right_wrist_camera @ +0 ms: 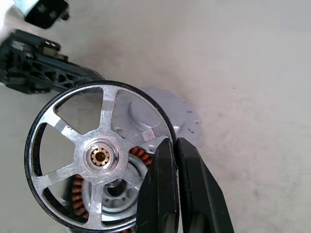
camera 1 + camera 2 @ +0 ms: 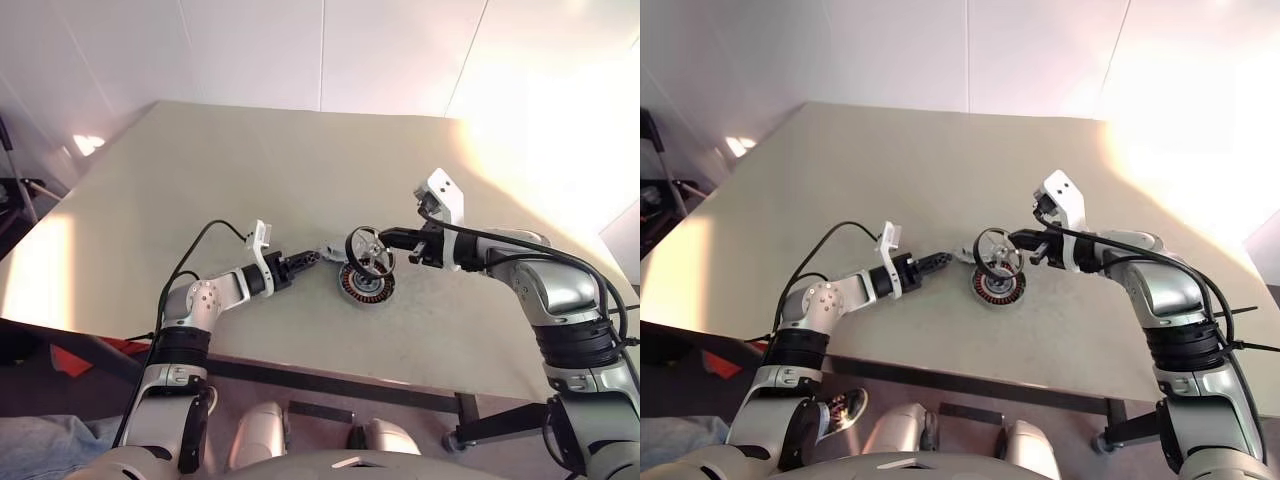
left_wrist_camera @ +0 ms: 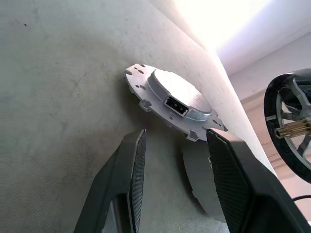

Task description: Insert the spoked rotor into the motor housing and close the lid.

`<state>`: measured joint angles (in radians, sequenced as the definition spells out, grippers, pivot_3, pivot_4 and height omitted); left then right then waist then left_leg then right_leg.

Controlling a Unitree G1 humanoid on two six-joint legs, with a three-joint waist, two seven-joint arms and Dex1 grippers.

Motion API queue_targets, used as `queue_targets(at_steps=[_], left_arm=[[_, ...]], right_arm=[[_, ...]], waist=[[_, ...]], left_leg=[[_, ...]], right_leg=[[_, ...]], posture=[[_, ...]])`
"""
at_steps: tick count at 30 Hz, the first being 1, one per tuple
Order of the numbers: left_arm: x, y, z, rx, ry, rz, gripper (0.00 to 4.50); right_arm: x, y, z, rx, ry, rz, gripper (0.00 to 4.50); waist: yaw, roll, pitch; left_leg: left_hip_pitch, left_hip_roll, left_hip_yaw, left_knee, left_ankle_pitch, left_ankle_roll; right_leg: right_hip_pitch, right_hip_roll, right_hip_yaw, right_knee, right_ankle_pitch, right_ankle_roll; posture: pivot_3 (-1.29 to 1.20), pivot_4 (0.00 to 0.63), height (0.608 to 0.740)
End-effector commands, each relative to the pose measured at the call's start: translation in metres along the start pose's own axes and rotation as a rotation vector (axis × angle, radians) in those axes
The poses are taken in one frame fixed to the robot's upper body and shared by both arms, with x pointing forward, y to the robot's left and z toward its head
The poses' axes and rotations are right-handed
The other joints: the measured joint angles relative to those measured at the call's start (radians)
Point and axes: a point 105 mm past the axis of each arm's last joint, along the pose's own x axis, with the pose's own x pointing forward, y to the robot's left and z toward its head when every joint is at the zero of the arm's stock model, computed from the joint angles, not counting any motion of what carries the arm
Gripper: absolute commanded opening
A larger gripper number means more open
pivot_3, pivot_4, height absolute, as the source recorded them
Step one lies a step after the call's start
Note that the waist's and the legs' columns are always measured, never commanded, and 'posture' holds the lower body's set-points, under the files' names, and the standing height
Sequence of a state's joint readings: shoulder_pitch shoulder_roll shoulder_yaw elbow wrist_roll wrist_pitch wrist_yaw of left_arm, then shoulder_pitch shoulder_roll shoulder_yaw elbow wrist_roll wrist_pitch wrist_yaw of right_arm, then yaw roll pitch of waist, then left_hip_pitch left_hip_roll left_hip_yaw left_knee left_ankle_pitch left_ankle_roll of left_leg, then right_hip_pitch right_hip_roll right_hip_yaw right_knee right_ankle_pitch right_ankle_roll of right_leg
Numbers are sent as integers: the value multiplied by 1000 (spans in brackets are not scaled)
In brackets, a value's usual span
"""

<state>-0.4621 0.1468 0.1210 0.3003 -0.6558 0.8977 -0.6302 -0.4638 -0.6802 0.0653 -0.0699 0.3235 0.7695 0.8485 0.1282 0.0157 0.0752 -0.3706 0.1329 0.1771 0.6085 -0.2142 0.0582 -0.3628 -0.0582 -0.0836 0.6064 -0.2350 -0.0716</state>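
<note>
The right gripper (image 1: 173, 145) is clamping its two black fingers (image 1: 160, 194) tight on the dark rim of the spoked rotor (image 1: 99, 156), one finger on each face of the rim. The rotor is standing on edge in the grip, clear of the table (image 2: 250, 180), its silvery spokes and brass-coloured hub facing the right wrist camera. Through the spokes, the coppery windings of the motor housing (image 2: 366, 283) are showing directly beneath.

In the head views, the rotor is hanging just above the housing; whether its lower rim is touching the housing cannot be determined from these angles. The housing is lying flat on the table, between the two arms.

The left gripper (image 3: 175, 141) is holding its fingers (image 3: 131, 174) apart with nothing between them. It is pointing along the table surface toward the lid (image 3: 170, 104), which is lying flat just ahead of the fingertips, apart from them. The lid is showing a small rectangular socket on its raised centre and notched tabs round its edge. In the head views, the lid is appearing as a pale sliver between the left fingertips and the housing, just beside the latter.

A black cable (image 2: 195, 250) is looping from the left wrist back along the forearm.
</note>
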Motion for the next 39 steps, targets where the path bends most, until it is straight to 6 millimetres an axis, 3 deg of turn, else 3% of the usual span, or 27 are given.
queue_targets(at_steps=[1, 6, 13, 16, 19, 20, 25, 31, 35, 39], left_arm=[[-1, -5, 9, 28, -30, -18, 2102], [0, -5, 9, 29, -29, -19, 2102], [-1, -5, 10, 30, -28, -17, 2102], [-1, -4, 10, 31, -27, -14, 2102], [-2, -4, 10, 32, -25, -13, 2102], [-2, -4, 10, 32, -25, -13, 2102], [-1, -4, 10, 30, -20, -16, 2102], [4, -6, 10, 33, -12, -25, 2102], [5, -6, 11, 35, -10, -26, 2102], [1, -5, 11, 36, -14, -19, 2102]], right_arm=[[-8, -24, -7, -48, 35, -82, 12], [-13, -45, -16, -37, 61, -142, 12], [-2, -51, -35, -43, 114, -147, 12], [-2, -54, -30, -55, 100, -171, 692], [-6, -54, -23, -122, 96, -191, 1648], [-8, -53, -19, -148, 90, -189, 1648], [-15, -37, 2, -284, 74, -160, 1648], [0, 6, 18, -445, 65, -43, 1648], [27, 48, 7, -516, 88, 106, 1648], [49, 48, -4, -597, 144, 95, 1648]], waist=[[-1, 0, 0], [-5, 0, 0], [-4, 0, 0], [-4, 0, 0], [-4, 0, 0], [-4, 0, 0], [-4, 0, 0], [-4, 0, 0], [-5, 0, 0], [-5, 0, 0]], left_leg=[[0, 0, 0, 0, 0, 0], [0, 0, 0, 0, 0, 0], [-2, 0, 0, 0, 0, 1], [-2, 0, 0, 0, 0, 1], [-3, 0, 0, 0, 1, 4], [-3, 0, 0, 0, 1, 4], [-3, 0, 0, 0, 1, 4], [-2, 0, 0, 0, 1, 4], [-2, 0, 0, 0, 1, 3], [-2, 0, 0, 0, 0, 1]], right_leg=[[0, 0, 0, 0, 0, 0], [-1, 0, 0, 0, 0, 0], [-2, 0, 0, 0, 0, 0], [-3, 0, 0, 1, 0, 0], [-3, 0, 0, 1, 0, 0], [-3, 0, 0, 1, 0, 0], [-3, 0, 0, 1, 0, 0], [-3, 0, 0, 1, 0, 0], [-3, 0, 0, 1, 0, 0], [-3, 0, 0, 1, 0, 0]], posture=[[0, 0, 740], [0, 0, 740], [0, 0, 740], [0, 0, 740], [0, 0, 740], [0, 0, 740], [0, 0, 740], [0, 0, 740], [0, 0, 740], [0, 0, 740]])
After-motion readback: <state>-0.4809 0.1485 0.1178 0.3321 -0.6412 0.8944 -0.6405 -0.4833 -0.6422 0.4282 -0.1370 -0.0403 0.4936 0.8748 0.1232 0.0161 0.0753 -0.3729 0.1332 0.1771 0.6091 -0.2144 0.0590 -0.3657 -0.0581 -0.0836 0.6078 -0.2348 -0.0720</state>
